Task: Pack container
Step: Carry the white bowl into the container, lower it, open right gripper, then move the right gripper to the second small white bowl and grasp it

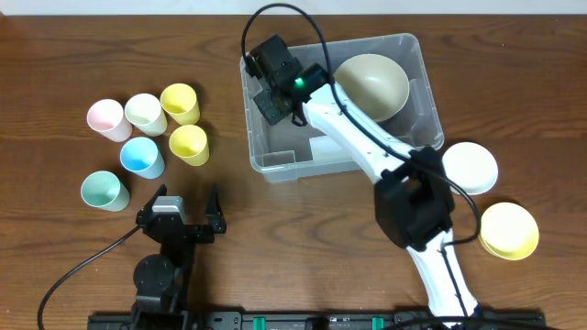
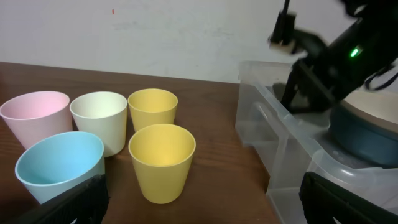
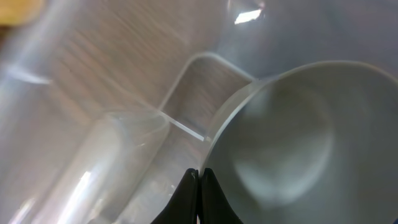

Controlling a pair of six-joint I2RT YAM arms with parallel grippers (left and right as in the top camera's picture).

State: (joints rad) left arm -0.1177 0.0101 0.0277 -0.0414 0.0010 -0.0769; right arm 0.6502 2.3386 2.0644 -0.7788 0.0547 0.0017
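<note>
The clear plastic container (image 1: 272,163) stands at the back centre, with a whitish label on its base. A beige bowl (image 1: 374,84) leans tilted inside its right half. My right gripper (image 1: 304,82) reaches down into the container and is shut, to the left of the bowl. The container wall (image 3: 118,143) and its handle recess show just beyond. My left gripper (image 1: 183,209) is open and empty near the front edge, left of the container (image 2: 280,149); its fingers frame the bare wood (image 2: 202,202).
Several cups stand at the left: pink (image 1: 104,117), white (image 1: 145,112), two yellow (image 1: 180,103) (image 1: 189,143), blue (image 1: 142,157), green (image 1: 103,191). A white bowl (image 1: 470,167) and a yellow bowl (image 1: 507,229) sit right of the container.
</note>
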